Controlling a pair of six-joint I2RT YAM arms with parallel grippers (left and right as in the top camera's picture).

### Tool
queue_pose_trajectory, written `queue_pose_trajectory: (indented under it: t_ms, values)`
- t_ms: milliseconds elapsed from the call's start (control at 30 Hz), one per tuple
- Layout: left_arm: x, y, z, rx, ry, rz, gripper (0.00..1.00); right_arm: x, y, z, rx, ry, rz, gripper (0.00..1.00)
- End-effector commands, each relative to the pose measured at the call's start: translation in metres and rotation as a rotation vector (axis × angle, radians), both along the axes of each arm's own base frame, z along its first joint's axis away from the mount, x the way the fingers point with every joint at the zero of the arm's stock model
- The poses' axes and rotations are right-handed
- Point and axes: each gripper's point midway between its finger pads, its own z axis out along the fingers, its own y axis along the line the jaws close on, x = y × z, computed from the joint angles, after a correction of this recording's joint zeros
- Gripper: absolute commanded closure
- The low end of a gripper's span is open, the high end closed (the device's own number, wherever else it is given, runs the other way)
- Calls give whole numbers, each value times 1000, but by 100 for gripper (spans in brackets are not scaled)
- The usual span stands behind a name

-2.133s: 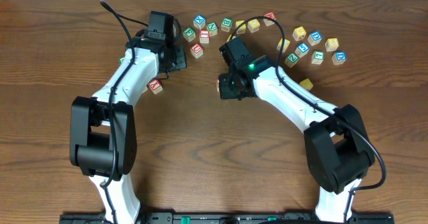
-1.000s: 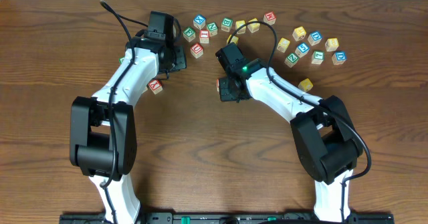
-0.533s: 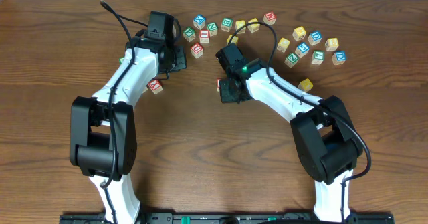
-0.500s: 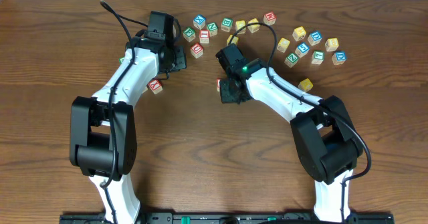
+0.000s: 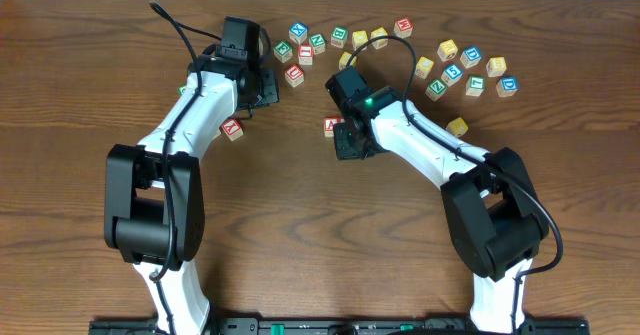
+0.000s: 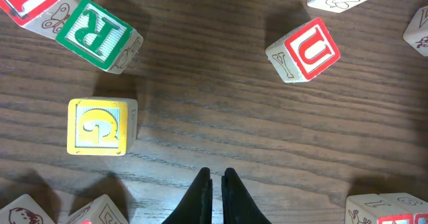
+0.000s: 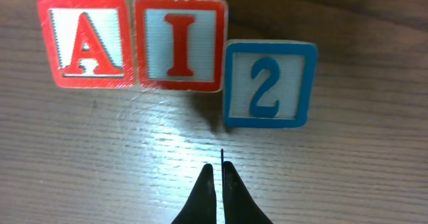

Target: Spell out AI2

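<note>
**A block (image 7: 87,42), I block (image 7: 179,43), 2 block (image 7: 267,83): in a row under the right wrist**

- A block and I block touch edge to edge. Both have red borders and red letters, faces up.
- 2 block has a blue border and a blue digit. It touches the I block's side but sits a step out of line, closer to the fingers.
- Right gripper (image 7: 217,174): fingers pressed together, holding nothing, tips just short of the I block and 2 block.
- From overhead, the right gripper hides most of the row, near mid-table.
- Left gripper (image 6: 215,184): fingers together, holding nothing, over bare wood.
- Around the left gripper are a green R block (image 6: 100,35), a red U block (image 6: 306,50) and a yellow block (image 6: 99,127). All stand apart from the fingers.
- Loose blocks (image 5: 447,50) lie scattered along the far side, well apart from the row.
- Table (image 5: 300,235): dark brown wood with visible grain. A pale strip runs along its far edge.
</note>
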Motion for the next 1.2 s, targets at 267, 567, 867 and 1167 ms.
queue_pose_trajectory:
  t_ms: [267,567,867,1167]
  values:
    - [0,2,0,8,2,8,92,14,-6,6,-47,-78,-32,99]
    - [-1,3,0,8,4,8,92,22,-8,6,-61,-109,-41,99]
    - [-2,3,-2,10,10,8,92,25,-7,7,-57,-125,-43,99]
    - [-2,3,-2,10,10,8,92,21,-11,6,-75,-109,-43,99]
